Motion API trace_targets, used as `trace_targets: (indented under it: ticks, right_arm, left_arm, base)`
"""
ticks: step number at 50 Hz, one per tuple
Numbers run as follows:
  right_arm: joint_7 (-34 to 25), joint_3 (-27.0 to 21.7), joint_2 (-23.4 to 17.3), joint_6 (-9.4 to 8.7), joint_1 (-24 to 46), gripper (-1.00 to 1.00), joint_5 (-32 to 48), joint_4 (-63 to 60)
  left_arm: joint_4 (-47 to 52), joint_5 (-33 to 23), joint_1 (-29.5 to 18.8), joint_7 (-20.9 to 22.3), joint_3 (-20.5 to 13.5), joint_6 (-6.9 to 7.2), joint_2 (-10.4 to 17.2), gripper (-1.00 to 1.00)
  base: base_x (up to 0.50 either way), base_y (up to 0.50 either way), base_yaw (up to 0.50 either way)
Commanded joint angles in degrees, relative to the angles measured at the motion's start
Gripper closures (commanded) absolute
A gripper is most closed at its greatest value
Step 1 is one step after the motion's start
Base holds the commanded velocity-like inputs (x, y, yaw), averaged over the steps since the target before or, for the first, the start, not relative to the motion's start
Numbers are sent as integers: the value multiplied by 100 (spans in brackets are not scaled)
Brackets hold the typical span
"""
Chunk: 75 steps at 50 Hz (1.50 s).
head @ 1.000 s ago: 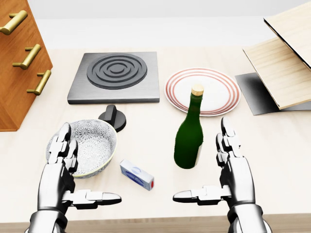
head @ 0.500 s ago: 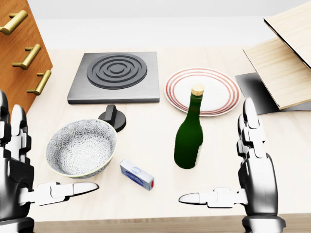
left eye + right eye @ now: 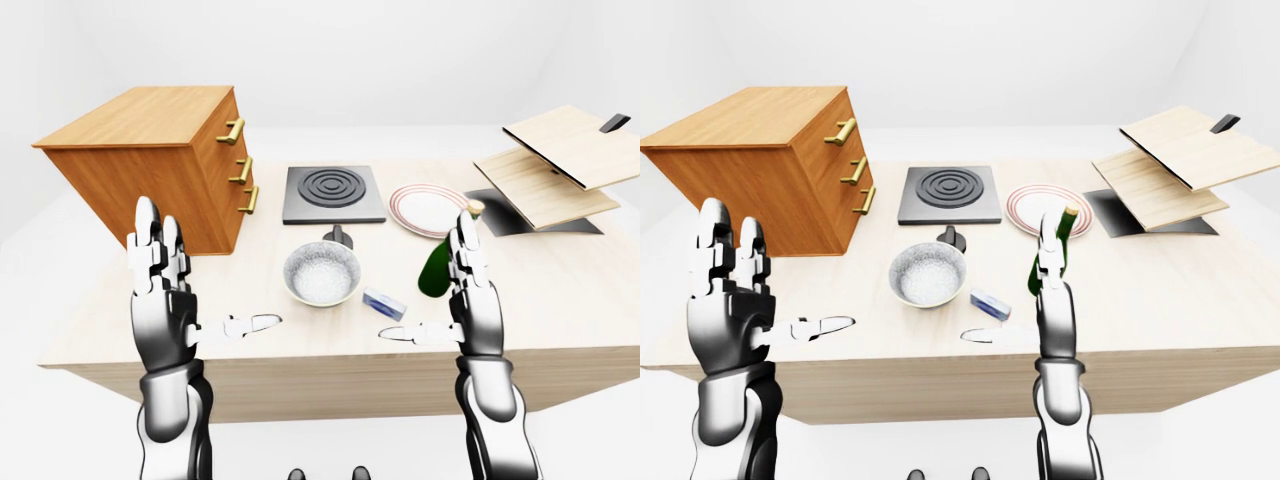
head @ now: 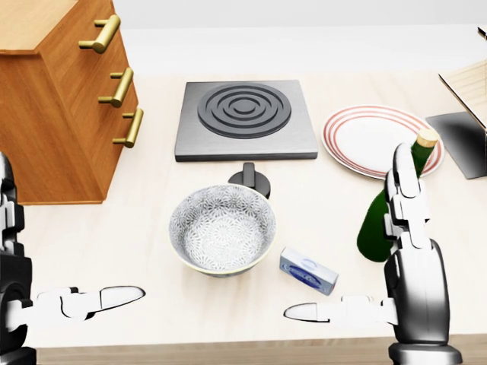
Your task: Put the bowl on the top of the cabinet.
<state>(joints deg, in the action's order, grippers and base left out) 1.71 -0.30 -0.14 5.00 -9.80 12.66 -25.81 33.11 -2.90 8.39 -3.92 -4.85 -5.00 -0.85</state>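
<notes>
The patterned grey bowl (image 4: 222, 230) stands upright and empty on the light wooden table (image 4: 152, 251), near the middle of the head view. The wooden cabinet (image 3: 160, 160) with brass handles stands at the left, and its flat top (image 3: 140, 115) is bare. My left hand (image 3: 200, 290) is raised open to the left of the bowl, apart from it, with the thumb pointing toward it. My right hand (image 3: 435, 300) is open on the bowl's right, held up before the green bottle. Neither hand holds anything.
A green bottle (image 4: 377, 224) stands just behind my right hand. A small blue and white box (image 4: 308, 270) lies right of the bowl. Above the bowl are a black knob (image 4: 249, 180), a dark hob (image 4: 243, 118) and a red-rimmed plate (image 4: 377, 141). Wooden boards (image 3: 560, 160) lean at the right.
The whole picture has shifted right as the camera moved left, so more of the cabinet shows. My left hand has drawn away from the bowl's rim and both hands have spread wide.
</notes>
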Motion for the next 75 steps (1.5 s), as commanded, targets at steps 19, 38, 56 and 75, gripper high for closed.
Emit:
trace_targets:
  ticks: [19,38,56,75]
  right_arm:
    - [-8,12,8,0,-50,-100,21,-108]
    - [4,-34,0,0,-10,-100,10,-43]
    - [-56,24,0,0,-3,-100,-2,-159]
    - [-32,40,-4,0,-11,-100,-6,-10]
  left_arm:
    - [-77,-33,-43,-4,-3,0,8,-100]
    - [-124,-80,-94,-71,-27,0,25,-100]
    - [-160,-61,-50,-10,7,0,21,-100]
    - [-31,-75,-55,76,84,0,25,-100]
  base:
    - [0,50,0]
    - [0,50,0]
    - [0,48,0]
    - [0,5,0]
